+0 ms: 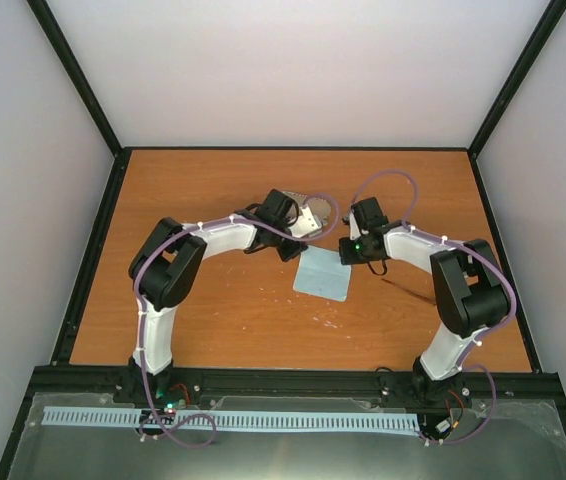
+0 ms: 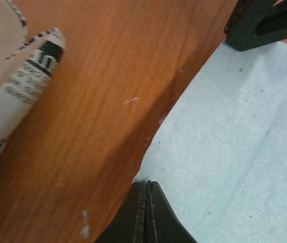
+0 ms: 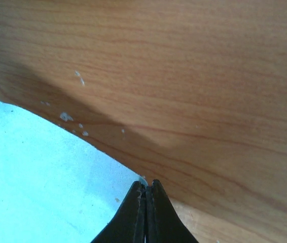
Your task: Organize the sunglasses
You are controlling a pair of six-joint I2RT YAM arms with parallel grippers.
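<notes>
Sunglasses (image 1: 408, 289): tiny dark sliver by R arm (image 1: 463, 285); case (image 1: 311, 215) partly under L arm (image 1: 225, 236).

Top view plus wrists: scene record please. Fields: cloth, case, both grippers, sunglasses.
cloth: light blue square cloth, far edge raised off the table, mid-table
case: white black-printed oval case, just beyond cloth's far edge, not touching
left gripper: shut, tips at cloth's edge; pinch unclear
right gripper: shut, tips at cloth's other edge; pinch unclear
sunglasses: unconfirmed; thin dark line by right arm may be them
</notes>
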